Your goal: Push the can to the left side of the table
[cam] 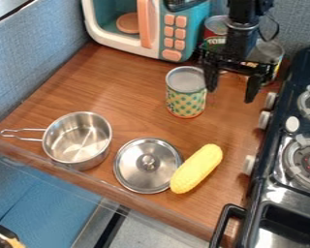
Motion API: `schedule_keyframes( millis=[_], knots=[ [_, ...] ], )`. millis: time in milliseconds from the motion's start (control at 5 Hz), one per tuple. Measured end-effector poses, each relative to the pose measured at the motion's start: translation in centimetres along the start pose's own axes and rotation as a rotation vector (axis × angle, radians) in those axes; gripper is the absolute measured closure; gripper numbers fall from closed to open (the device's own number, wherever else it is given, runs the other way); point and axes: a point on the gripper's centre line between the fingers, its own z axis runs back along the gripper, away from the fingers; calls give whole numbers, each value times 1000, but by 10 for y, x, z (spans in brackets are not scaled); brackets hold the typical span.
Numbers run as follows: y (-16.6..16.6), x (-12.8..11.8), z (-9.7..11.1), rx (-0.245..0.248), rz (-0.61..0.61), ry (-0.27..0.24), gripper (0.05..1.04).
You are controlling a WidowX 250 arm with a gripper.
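The gripper [232, 89] hangs at the upper right of the camera view, its two fingers spread apart and pointing down. A can [186, 99] with a green and yellow pattern and a metal top stands upright on the wooden table [112, 77], right of the middle. The gripper's finger on the left in the view is beside the can's upper right edge; whether they touch I cannot tell. Behind the gripper stand two more cans, a red one [215, 30] and a wider one [270, 54], both partly hidden by the arm.
A toy microwave [154, 29] stands at the back. Nearer the front edge are a metal pot [77, 140], a metal lid [135, 173] and a yellow corn cob [196, 168]. A toy stove [274, 181] borders the right side.
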Motion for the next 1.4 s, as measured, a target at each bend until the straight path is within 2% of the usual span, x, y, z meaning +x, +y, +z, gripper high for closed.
schedule_keyframes(
  millis=[200, 800, 1200, 1400],
  knots=[
    [6, 3, -13, 8, 7, 30, 83],
    [52, -1, -26, 40, 45, 65, 83],
    [93, -21, -35, 118, 5, 143, 83],
    [113, -29, -36, 123, -12, 157, 83]
  ],
)
